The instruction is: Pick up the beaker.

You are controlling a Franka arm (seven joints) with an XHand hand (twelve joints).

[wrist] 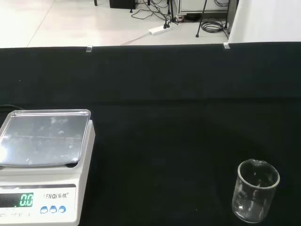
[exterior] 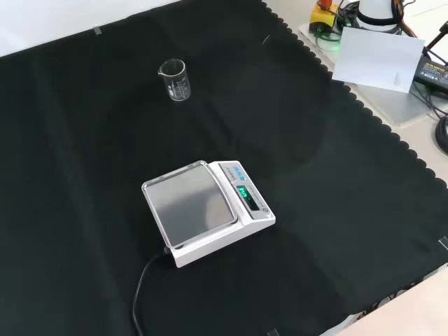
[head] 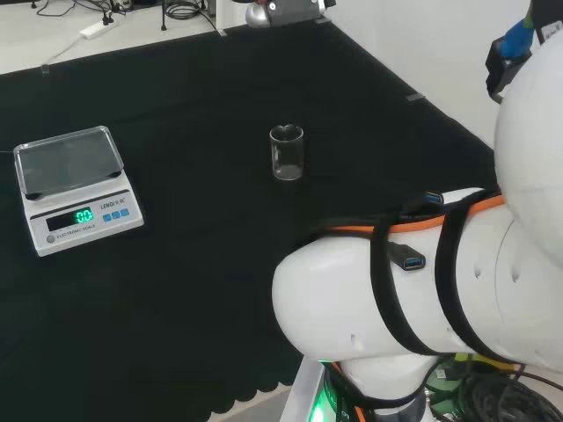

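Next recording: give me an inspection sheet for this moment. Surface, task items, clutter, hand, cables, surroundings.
Surface: black cloth, flat, scalloped edge.
Task items: clear glass beaker, upright, standing free on the cloth, looks empty.
Clutter: digital scale, powered on, pan bare.
Hand: nothing seen.
Cables: scale's black lead runs off the near edge in the front view; floor cables beyond the bench.
Surroundings: arm's white links at the head view's right.

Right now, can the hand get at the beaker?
Probably yes. The beaker stands upright, alone on bare black cloth, well apart from the scale; nothing crowds it.
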